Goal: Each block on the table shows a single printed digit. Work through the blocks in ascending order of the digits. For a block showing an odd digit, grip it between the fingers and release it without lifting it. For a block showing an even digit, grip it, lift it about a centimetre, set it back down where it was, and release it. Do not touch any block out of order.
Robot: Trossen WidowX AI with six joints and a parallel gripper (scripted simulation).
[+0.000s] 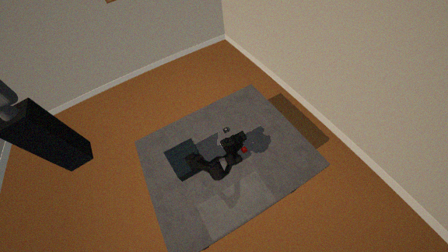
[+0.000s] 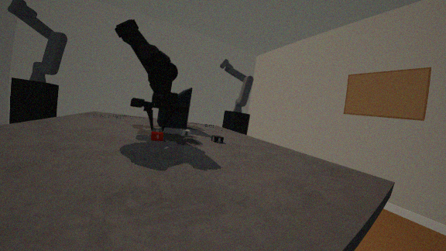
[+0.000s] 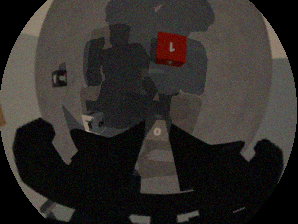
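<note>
- Top: grey, mottled bench (image 1: 175, 128) (image 2: 232, 194) (image 3: 240, 75), big pale patch near one edge. Orange-brown floor (image 1: 117, 136) (image 2: 412, 230), grey wall (image 1: 117, 39) meeting cream wall (image 1: 330, 58) (image 2: 302, 85), pale skirting (image 1: 155, 65) (image 2: 418, 218). Red block (image 1: 244, 149) (image 2: 157, 135) (image 3: 171, 48) beside me; black block (image 1: 226, 130) (image 2: 217, 139) (image 3: 59, 78) across from it.
- Exterior: dim room, orange panel (image 2: 387, 94) on cream wall, two grey arms on dark pedestals behind. My fingers (image 2: 150, 119) reach down behind the red block; my shadow covers bench in front.
- Wrist: pale-topped block (image 3: 157, 131) reading 0 sits on the bench between my fingers. They're partly closed; can't tell if they pinch it. Red block, reading L, stands apart ahead; white block (image 3: 93, 123) off to one side, black block farther out. Shadows overlap all over.
</note>
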